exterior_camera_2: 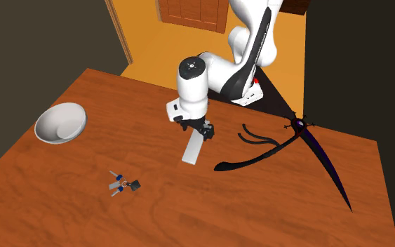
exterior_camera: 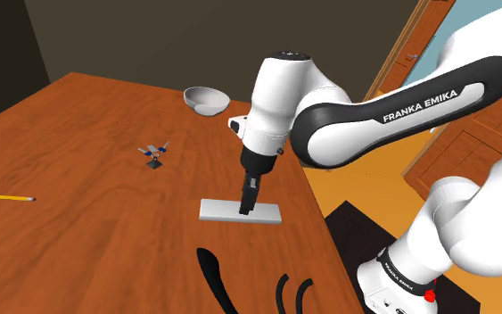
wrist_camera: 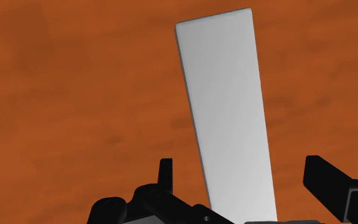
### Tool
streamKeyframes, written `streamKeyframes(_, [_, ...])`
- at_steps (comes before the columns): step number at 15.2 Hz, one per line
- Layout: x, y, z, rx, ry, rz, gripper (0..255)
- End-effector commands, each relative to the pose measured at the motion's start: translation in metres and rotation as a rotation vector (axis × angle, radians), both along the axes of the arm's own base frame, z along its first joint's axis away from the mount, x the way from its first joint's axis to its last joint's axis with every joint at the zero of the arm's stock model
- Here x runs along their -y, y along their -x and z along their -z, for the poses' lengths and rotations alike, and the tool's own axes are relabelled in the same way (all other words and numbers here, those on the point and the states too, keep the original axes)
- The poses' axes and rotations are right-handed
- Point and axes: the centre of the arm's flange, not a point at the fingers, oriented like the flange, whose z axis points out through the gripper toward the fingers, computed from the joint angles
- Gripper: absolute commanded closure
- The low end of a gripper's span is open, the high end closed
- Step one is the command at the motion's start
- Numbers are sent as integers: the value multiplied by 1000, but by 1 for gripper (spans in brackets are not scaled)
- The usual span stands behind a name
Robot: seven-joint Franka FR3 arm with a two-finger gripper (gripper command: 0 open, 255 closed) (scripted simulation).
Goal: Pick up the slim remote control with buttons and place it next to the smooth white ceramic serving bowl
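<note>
text: "FRANKA EMIKA" | on: arm link (exterior_camera: 418, 107) | also: base (exterior_camera: 399, 275)

Reddish wooden table (exterior_camera: 79, 134) — orange floor (exterior_camera_2: 139, 43), dark walls (exterior_camera: 195, 36) (wooden door (exterior_camera_2: 192, 14)).

On the wrist camera I lose the near end of the remote (wrist_camera: 228, 108) at the picture's edge, between the fingers of the gripper (wrist_camera: 240, 164). From the shoulder, those fingers cover part of the remote's middle, and the black curved thing (exterior_camera: 211, 272) near it runs off the edge.
</note>
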Motion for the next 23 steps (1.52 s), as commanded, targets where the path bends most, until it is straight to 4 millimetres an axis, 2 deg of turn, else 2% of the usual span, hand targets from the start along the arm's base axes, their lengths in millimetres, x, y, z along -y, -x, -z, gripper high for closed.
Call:
streamKeyframes(1, [-9, 0, 9, -2, -3, -14, 0])
streamKeyframes(7, [-9, 1, 44, -2, -3, -14, 0])
streamKeyframes(15, [-9, 1, 44, -2, -3, -14, 0])
streamKeyframes(16, [-9, 1, 44, -2, -3, -14, 255])
streamKeyframes(23, [-9, 1, 44, -2, -3, -14, 255])
